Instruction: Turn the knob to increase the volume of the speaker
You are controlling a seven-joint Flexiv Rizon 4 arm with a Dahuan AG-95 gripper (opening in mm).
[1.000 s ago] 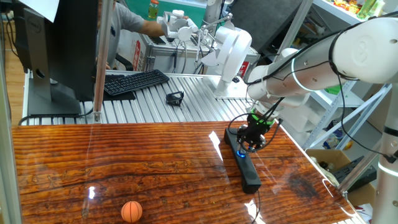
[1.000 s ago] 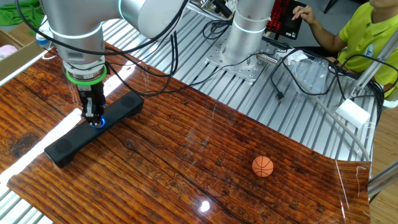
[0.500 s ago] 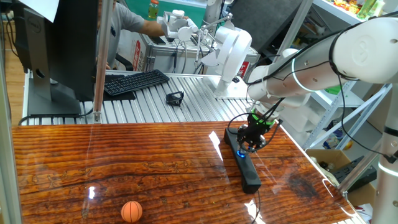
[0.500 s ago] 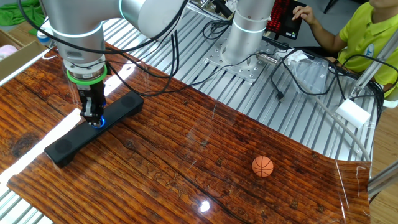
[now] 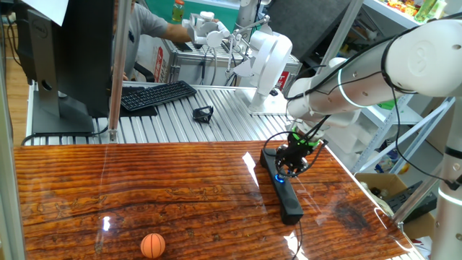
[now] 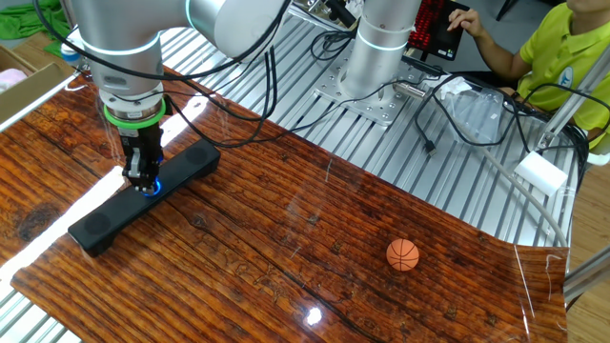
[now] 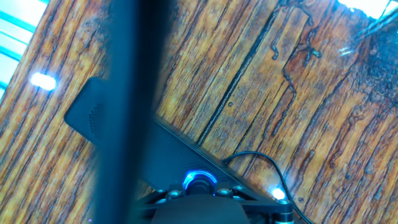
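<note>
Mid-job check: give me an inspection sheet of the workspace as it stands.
Surface: glossy wooden table, glare patches.
Job's things: speaker lies flat near a table edge; knob glows blue.
Clutter: orange ball far from the speaker.
Grippers: hand down on the knob, fingers around it.
Cables: cable runs from the speaker.
Surroundings: keyboard and black clip on the metal bench; person seated.

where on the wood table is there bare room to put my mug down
Bare wood lies between the speaker and the basketball, and along the table edge beside the metal slats. It is crowded where the claw sits down on the knob, with the cable trailing beside it.
</note>
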